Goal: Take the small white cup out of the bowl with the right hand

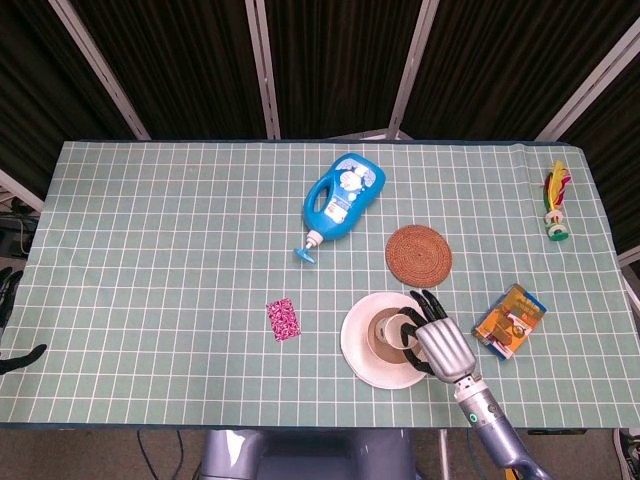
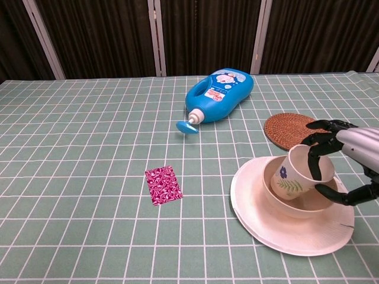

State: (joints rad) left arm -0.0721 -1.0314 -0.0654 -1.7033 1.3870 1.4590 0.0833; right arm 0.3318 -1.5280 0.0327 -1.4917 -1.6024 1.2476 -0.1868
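The right hand had a silver-grey metallic back formed as a rounded shell with lengthwise ridges, with black segmented fingers extending from it. In the chest view the right hand showed the same scheme: a pale silver body, glossy black fingers with rounded tips, and a black thumb set below them. Behind the hand, a cylindrical silver wrist section carried a small green indicator light. The forearm beyond it was finished in a blue-grey casing. At the left edge of the head view, only dark, slender black parts of the left hand were visible; finer detail could not be made out.
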